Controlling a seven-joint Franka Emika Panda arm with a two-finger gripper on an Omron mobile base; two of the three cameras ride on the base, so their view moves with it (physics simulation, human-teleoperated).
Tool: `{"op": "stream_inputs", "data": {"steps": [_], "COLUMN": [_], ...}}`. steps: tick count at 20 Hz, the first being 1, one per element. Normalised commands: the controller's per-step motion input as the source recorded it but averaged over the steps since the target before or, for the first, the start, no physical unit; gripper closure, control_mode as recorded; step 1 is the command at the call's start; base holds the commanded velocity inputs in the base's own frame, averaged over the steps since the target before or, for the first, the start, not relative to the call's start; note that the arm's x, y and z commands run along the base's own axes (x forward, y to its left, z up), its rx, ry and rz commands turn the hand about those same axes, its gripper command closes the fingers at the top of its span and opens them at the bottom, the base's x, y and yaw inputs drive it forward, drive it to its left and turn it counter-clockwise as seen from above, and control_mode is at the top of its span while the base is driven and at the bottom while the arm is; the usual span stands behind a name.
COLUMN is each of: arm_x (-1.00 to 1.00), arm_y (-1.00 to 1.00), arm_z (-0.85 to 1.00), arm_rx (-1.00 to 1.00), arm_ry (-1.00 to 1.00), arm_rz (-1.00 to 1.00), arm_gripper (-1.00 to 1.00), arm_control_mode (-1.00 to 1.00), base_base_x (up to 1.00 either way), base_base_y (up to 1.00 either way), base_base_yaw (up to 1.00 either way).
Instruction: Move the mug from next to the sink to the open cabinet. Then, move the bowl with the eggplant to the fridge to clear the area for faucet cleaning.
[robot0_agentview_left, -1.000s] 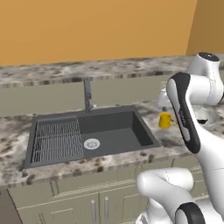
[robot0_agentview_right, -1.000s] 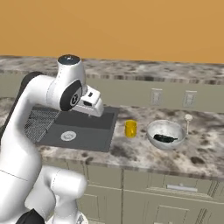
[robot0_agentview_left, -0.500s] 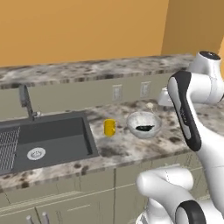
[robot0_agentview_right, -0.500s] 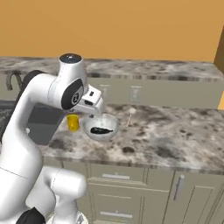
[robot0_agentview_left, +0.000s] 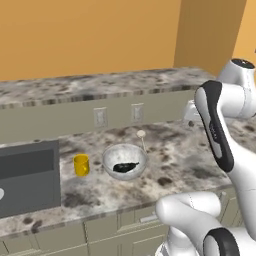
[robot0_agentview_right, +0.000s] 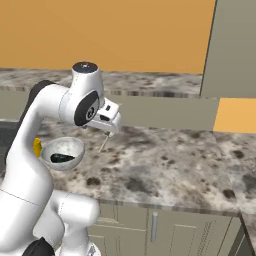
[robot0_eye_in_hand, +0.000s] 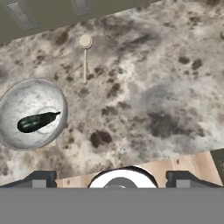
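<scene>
Fingers (robot0_eye_in_hand: 41, 178) stand wide apart, holding nothing, high above the counter (robot0_agentview_left: 190, 160). I see the mug (robot0_agentview_left: 81, 165) between the sink (robot0_agentview_left: 27, 177) and the bowl (robot0_agentview_left: 124, 161) holding the eggplant (robot0_eye_in_hand: 37, 122); a wooden spoon (robot0_eye_in_hand: 85, 57) lies just behind the bowl.

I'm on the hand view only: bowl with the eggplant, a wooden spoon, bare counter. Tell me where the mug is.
Observer: The mug stands upright on the counter just beside the bowl, between it and the sink.
Operator: Report whether the gripper holds anything.
Observer: The gripper hangs above the counter with nothing in it; it is open.
Operator: Say how the gripper sits relative to the bowl.
Observer: In the right base view it hovers higher than the bowl, off to the side away from the mug, over the wooden spoon.
</scene>
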Motion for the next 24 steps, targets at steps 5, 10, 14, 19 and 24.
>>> {"op": "stream_inputs", "data": {"steps": [5,10,14,19,24], "arm_x": [0.05,0.31,0.68,0.67,0.92], "arm_y": [0.28,0.98,0.78,0.06,0.00], "arm_z": [-0.17,-0.66,-0.76,-0.17,-0.36], "arm_rx": [0.03,0.25,0.36,0.05,-0.15], "arm_ry": [0.00,0.00,0.03,0.12,0.17], "arm_rz": [0.00,0.00,-0.04,-0.05,-0.02], "arm_gripper": [-1.00,-1.00,-1.00,-1.00,-1.00], "arm_control_mode": [-1.00,-1.00,-1.00,-1.00,-1.00], "base_base_x": [0.16,0.00,0.00,0.00,0.00], "base_base_y": [-0.03,0.00,0.00,0.00,0.00], "base_base_yaw": [0.00,0.00,0.00,0.00,0.00]}}
